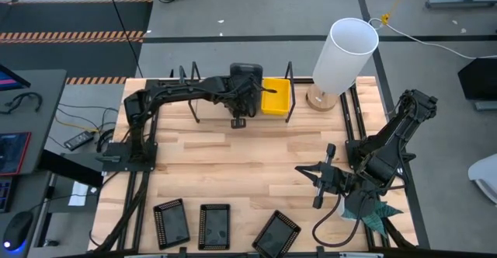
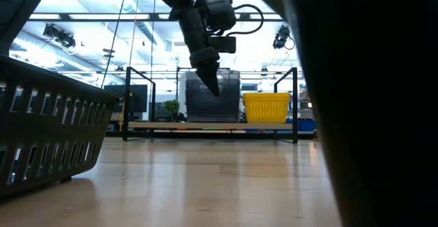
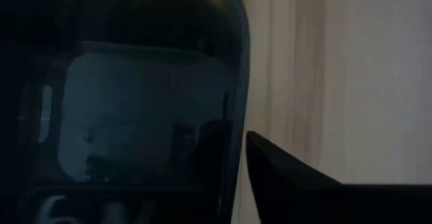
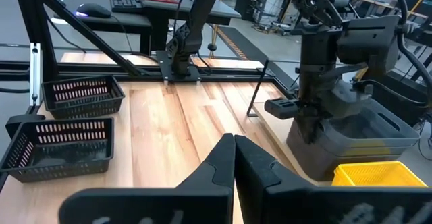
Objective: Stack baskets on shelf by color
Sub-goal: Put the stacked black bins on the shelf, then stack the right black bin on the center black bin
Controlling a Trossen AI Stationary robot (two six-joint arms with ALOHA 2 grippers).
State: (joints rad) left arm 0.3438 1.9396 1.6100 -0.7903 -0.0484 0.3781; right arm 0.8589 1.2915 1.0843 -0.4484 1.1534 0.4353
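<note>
My left gripper [image 1: 240,110] [image 2: 211,83] reaches over the shelf [image 2: 205,126] at the table's far edge and is opening at the stacked dark grey baskets [image 1: 245,75] [image 4: 358,136]. They stand on the shelf board between the black wire uprights [image 1: 291,95]. Yellow baskets [image 1: 276,95] [image 2: 267,107] sit right beside them on the board. Three black mesh baskets [image 1: 171,223] [image 1: 215,225] [image 1: 277,233] rest on the tabletop along its near edge. My right gripper [image 1: 317,182] [image 4: 234,137] waits shut and empty over the table's right side. My left gripper is letting go of the top grey basket at its near wall [image 3: 237,82] [image 4: 317,131], one finger [image 3: 283,177] outside and the other inside the hollow. The fingers come from above, pointing down. The basket sits level on the grey stack on the shelf.
A tall white cylinder lamp [image 1: 345,52] on a wooden base stands at the table's far right, just beyond the shelf's right upright. In the low view a mesh basket [image 2: 48,131] looms at left and a dark shape [image 2: 369,117] blocks the right. Bare slatted tabletop [image 1: 233,165] lies mid-table.
</note>
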